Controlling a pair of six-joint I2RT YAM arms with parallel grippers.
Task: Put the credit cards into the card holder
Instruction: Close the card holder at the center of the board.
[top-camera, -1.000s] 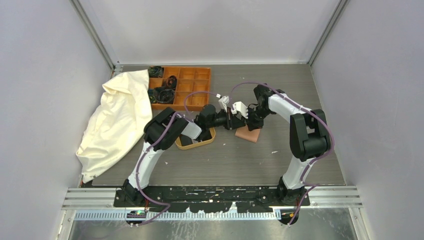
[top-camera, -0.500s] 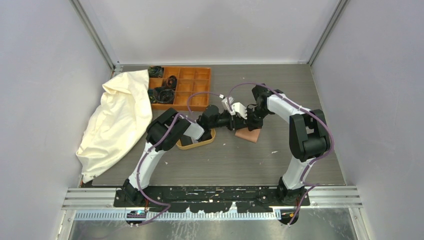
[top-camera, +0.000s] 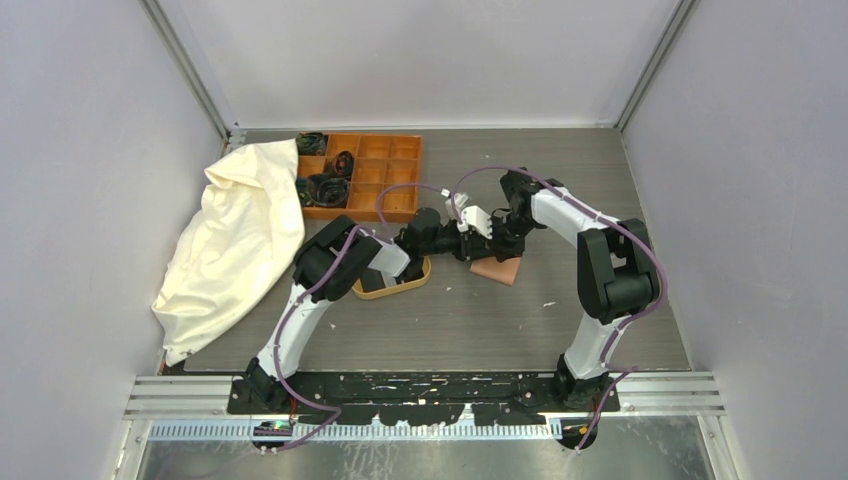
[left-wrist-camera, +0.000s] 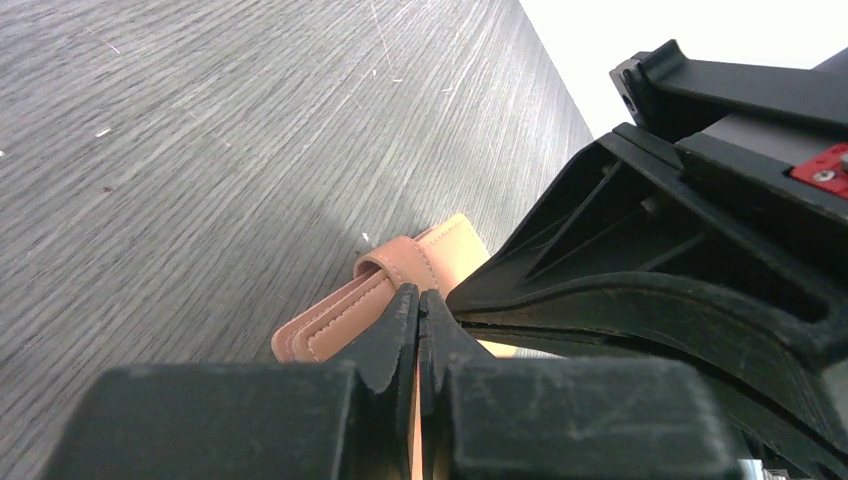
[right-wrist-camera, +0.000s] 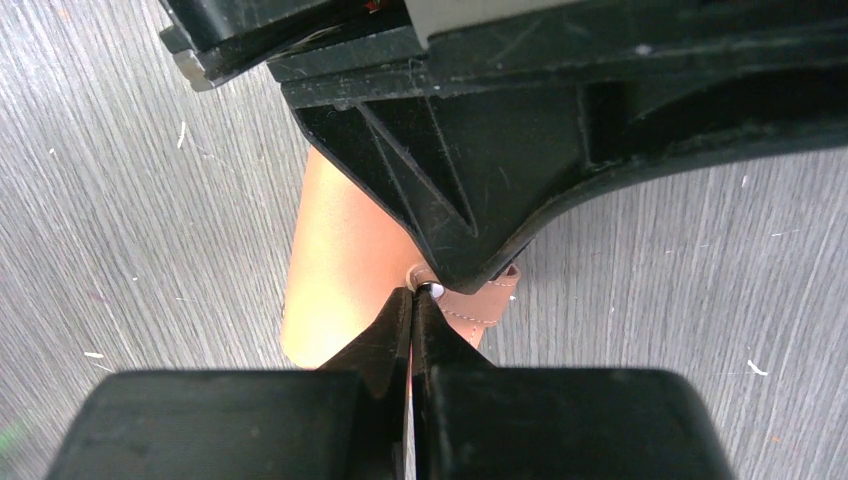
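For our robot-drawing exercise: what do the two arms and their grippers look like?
The left arm and right arm have white links, black joints and looping purple cables. The left gripper and right gripper are black, with tapering fingers.

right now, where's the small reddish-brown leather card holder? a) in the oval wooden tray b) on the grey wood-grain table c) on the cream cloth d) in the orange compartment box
b: the card holder lies on the grey table, just right of the oval wooden tray
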